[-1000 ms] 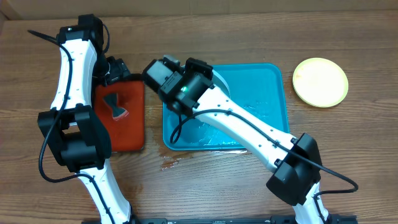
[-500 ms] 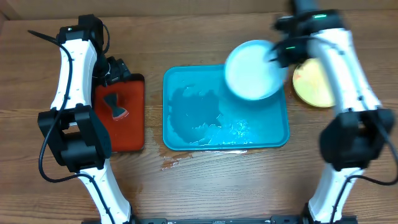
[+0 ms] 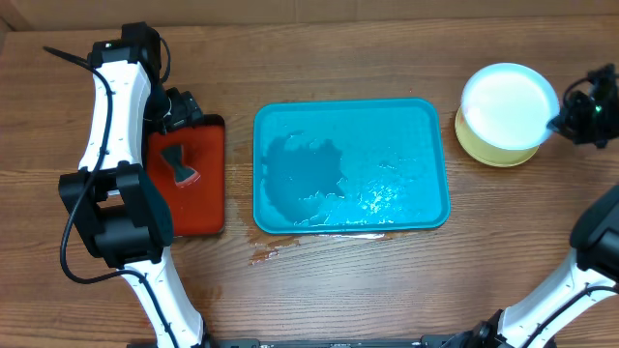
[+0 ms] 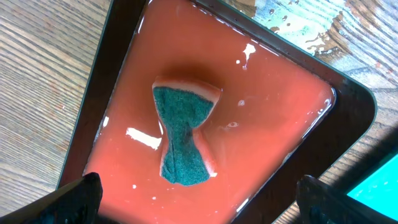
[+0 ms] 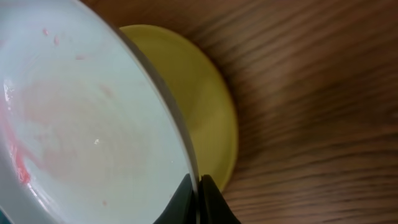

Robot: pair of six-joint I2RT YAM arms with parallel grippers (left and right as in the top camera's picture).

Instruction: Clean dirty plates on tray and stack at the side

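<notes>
A mint-rimmed plate (image 3: 508,104) with a pale centre hangs over a yellow-green plate (image 3: 482,145) lying on the table at the far right. My right gripper (image 3: 558,122) is shut on the mint plate's right rim. In the right wrist view that mint plate (image 5: 81,118) fills the left, faint red smears on it, the yellow-green plate (image 5: 205,106) beneath, and my right gripper (image 5: 199,202) pinches the rim. The cyan tray (image 3: 430,208) in the middle holds only water. My left gripper (image 4: 196,199) stands open above a teal sponge (image 4: 181,134) in the red tray (image 4: 280,124).
The red, black-rimmed tray (image 3: 208,208) sits left of the cyan tray, the sponge (image 3: 177,162) in it. A wet patch (image 3: 266,254) marks the wood by the cyan tray's front left corner. The left arm (image 3: 111,106) rises along the table's left side.
The right arm has carried the mint plate off the cyan tray and rightward, until it hangs over the yellow-green plate. The left arm has not moved.
</notes>
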